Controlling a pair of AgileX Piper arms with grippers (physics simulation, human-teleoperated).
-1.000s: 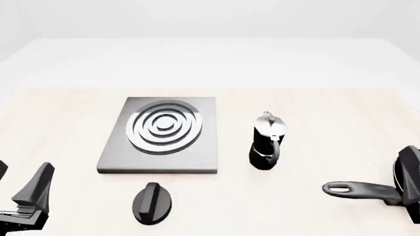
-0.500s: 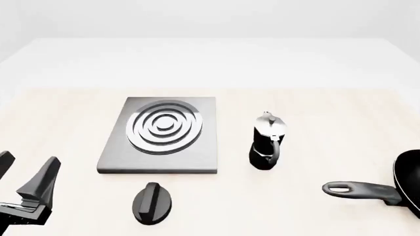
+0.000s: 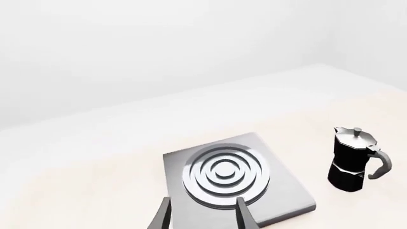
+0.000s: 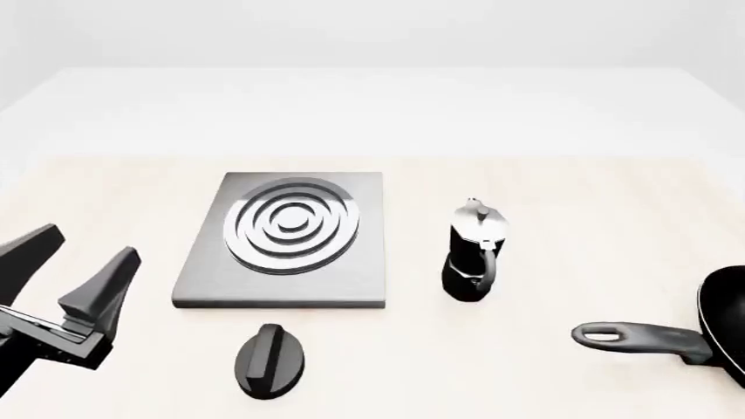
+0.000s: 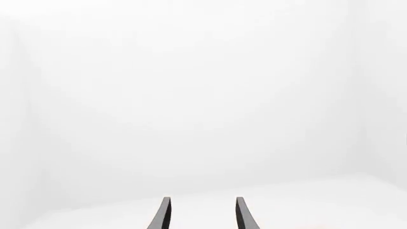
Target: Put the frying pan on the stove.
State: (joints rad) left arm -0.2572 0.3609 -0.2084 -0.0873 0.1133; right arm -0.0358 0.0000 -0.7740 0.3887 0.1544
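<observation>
Frying pan at counter's near right edge, partly out of frame, handle pointing left; stove well apart, left of centre. Left hand open, empty, near left edge. Right hand open, empty, aimed away from counter. Likely hazards: clipping moka pot or knob during transfer. Count: 1 pan, 1 stove, 1 pot, 1 knob, 2 hands.

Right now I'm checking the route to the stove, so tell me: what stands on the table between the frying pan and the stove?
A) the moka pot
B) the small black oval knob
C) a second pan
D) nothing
A: in the front view the moka pot stands upright between the stove and the frying pan handle.
</observation>
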